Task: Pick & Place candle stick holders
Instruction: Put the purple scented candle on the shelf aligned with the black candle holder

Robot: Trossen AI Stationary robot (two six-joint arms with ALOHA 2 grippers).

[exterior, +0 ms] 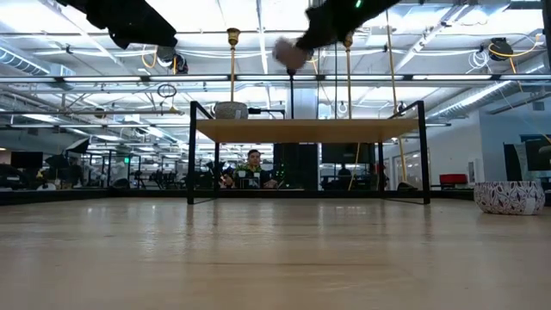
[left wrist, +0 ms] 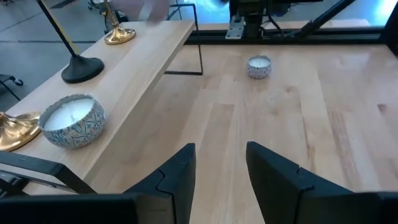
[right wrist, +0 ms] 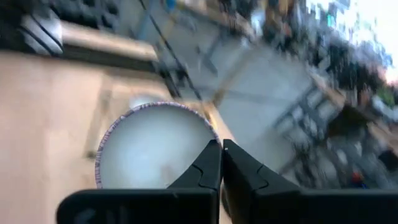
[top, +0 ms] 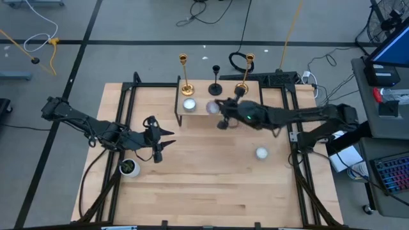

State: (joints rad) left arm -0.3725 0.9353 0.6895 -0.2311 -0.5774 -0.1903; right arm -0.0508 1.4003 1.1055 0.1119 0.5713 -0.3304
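Two gold candle stick holders (top: pixel 185 75) (top: pixel 245 73) and a shorter black one (top: pixel 216 80) stand upright on their round bases on a small raised wooden shelf (top: pixel 198 96) at the table's far middle. My right gripper (top: pixel 220 116) is at the shelf's front edge, shut on a small white round candle (top: pixel 212 107), which the low view shows lifted above the shelf (exterior: pixel 290 53). My left gripper (top: pixel 160 144) hovers open and empty over the table's left middle. Its wrist view (left wrist: pixel 221 168) looks toward the shelf. My right gripper pinches the candle's rim (right wrist: pixel 210 138) between its two fingers, at the side of the tin nearest the gripper. The candle is lifted clear of the shelf and the table. The frames do not show whether one finger is inside the tin.
A second white candle (top: pixel 189 104) in a patterned tin sits on the shelf's left part, and a third (top: pixel 261 152) sits on the table right of centre. A little white pot with a green plant (top: pixel 130 167) stands near the left arm. A person (exterior: pixel 252 169) sits beyond the table.
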